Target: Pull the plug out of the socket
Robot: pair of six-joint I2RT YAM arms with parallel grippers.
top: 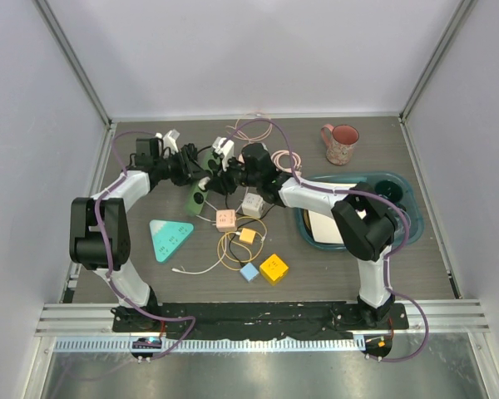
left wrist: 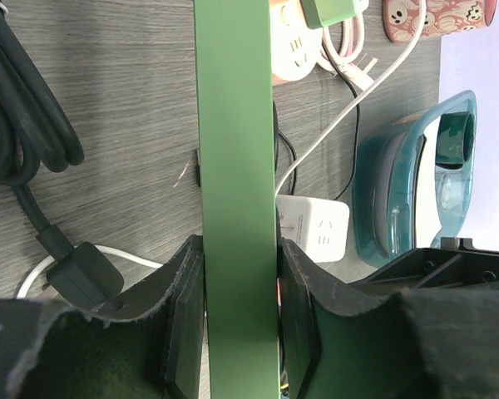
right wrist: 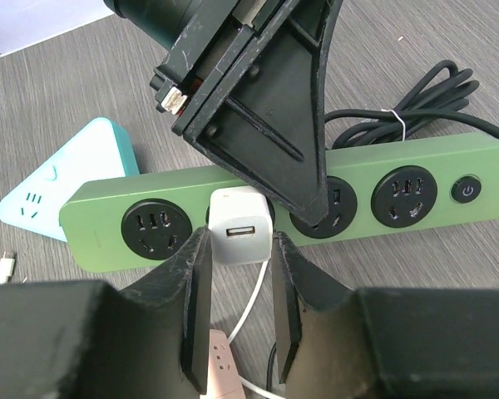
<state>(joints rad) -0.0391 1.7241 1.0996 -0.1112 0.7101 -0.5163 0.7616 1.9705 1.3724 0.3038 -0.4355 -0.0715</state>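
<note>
Top view: a green power strip (top: 196, 198) is held up toward the far edge of the desk (top: 416, 258), near its middle, and both arms reach in to it.

Left wrist view: the left gripper (left wrist: 239, 320) clamps the strip's long sides between its pads (left wrist: 183, 324).

Right wrist view: the right gripper (right wrist: 239, 278) has its fingers (right wrist: 195, 291) pressed against both sides of a white plug (right wrist: 239, 235). The plug sits in the strip, which is held up off the desk.
</note>
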